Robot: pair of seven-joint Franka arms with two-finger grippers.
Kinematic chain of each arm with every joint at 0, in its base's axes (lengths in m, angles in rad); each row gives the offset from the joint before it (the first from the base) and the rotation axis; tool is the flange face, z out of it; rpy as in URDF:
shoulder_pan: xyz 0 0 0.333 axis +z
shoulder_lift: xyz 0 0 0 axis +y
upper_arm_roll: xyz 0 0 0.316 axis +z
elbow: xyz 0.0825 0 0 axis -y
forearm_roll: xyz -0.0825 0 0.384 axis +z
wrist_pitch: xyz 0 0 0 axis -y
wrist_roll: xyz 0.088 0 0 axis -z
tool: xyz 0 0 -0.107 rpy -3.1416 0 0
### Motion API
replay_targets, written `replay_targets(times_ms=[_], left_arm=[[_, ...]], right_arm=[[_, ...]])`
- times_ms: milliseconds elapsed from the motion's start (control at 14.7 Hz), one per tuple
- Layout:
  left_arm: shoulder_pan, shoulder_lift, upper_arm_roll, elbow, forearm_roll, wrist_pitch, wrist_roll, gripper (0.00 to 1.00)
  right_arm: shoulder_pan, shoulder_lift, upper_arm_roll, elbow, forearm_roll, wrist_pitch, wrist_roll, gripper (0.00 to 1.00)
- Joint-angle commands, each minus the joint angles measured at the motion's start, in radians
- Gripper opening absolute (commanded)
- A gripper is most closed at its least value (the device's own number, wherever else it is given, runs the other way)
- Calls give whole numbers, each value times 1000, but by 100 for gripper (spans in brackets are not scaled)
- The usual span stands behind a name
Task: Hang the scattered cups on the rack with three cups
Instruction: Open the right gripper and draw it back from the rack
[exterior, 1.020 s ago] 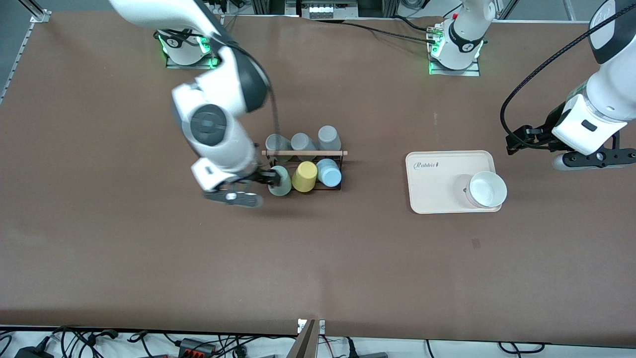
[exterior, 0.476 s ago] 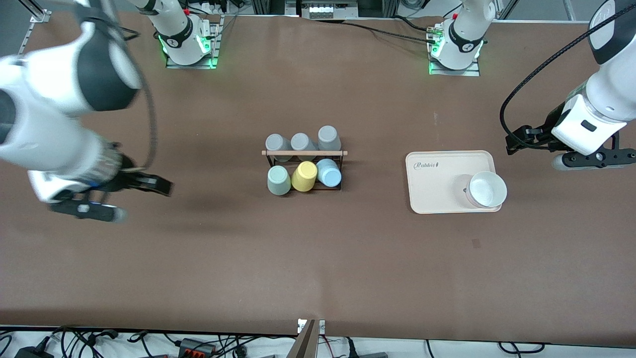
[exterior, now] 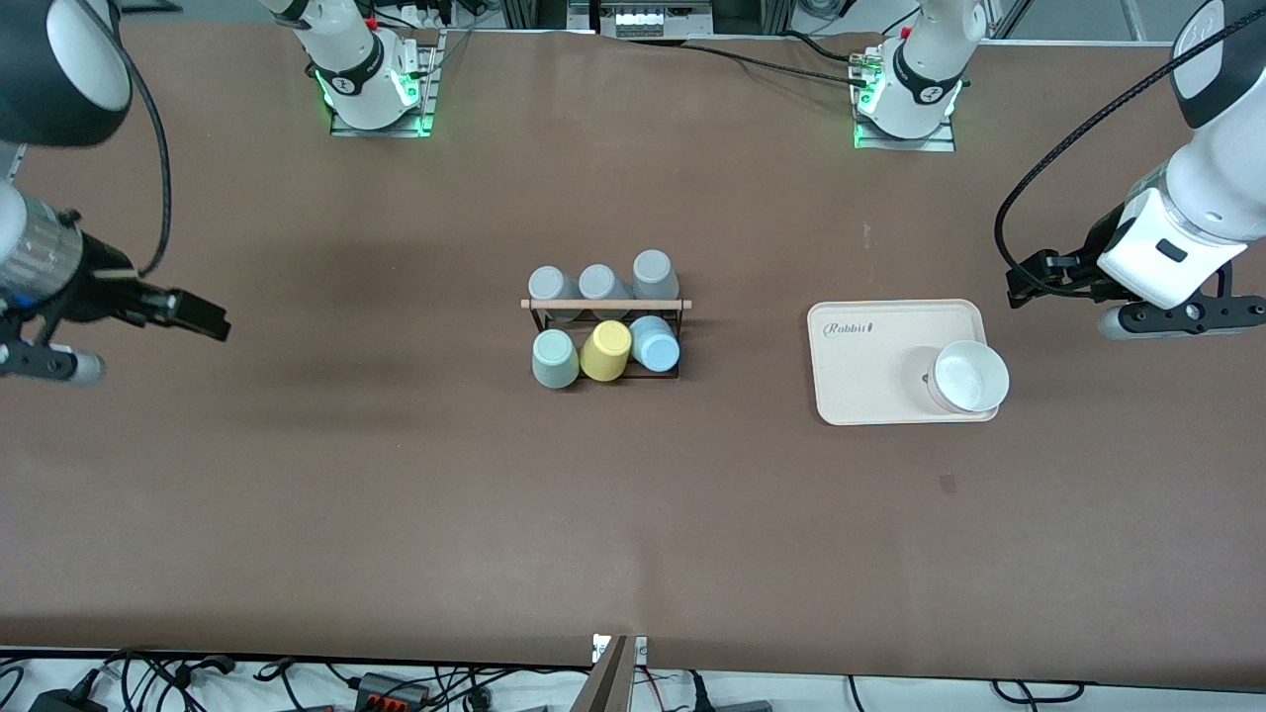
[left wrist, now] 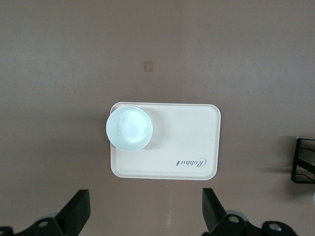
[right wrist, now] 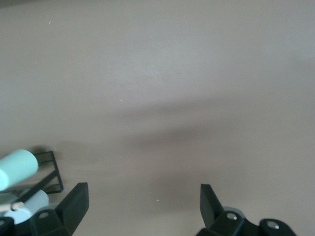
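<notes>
The black wire rack (exterior: 678, 341) with a wooden rod (exterior: 605, 305) stands mid-table. On its side nearer the front camera sit the mint-green cup (exterior: 555, 358), a yellow cup (exterior: 605, 350) and the light blue cup (exterior: 654, 343), all tilted. Three grey cups (exterior: 603, 283) sit on its side nearer the arms' bases. My right gripper (exterior: 203, 318) is open and empty over bare table toward the right arm's end, well apart from the rack. Its wrist view shows the open gripper (right wrist: 142, 206), the mint cup (right wrist: 17, 166) and a rack corner (right wrist: 53, 173). My left gripper (exterior: 1029, 282) waits open and empty beside the tray.
A cream tray (exterior: 870, 361) holding a white bowl (exterior: 969, 376) lies toward the left arm's end; the left wrist view shows the tray (left wrist: 187, 142), the bowl (left wrist: 129, 129) and the open left gripper (left wrist: 145, 211). The table is brown.
My right gripper was at the mint-green cup on the rack; it has let go and swung away toward the right arm's end of the table. The left arm has not moved.
</notes>
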Motion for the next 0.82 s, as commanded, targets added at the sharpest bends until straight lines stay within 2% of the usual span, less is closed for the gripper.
replay_targets(times_ms=[0,136,340,748], left_arm=[[7,11,-7,29,-7,-25,21,100],[7,11,-7,29,-7,-25,21,100],[6,11,-7,29,-7,-25,21,100],[6,11,-7,29,-15,-25,20,100]], right_arm=[[-37,-196,16,-265,-20,113,-46,100],[-37,-267,16,-368,-20,161,-46,100],[-37,-314,16,-420,-14,167,-46,100],[-48,-273,16,-355,12,155,-108,100]])
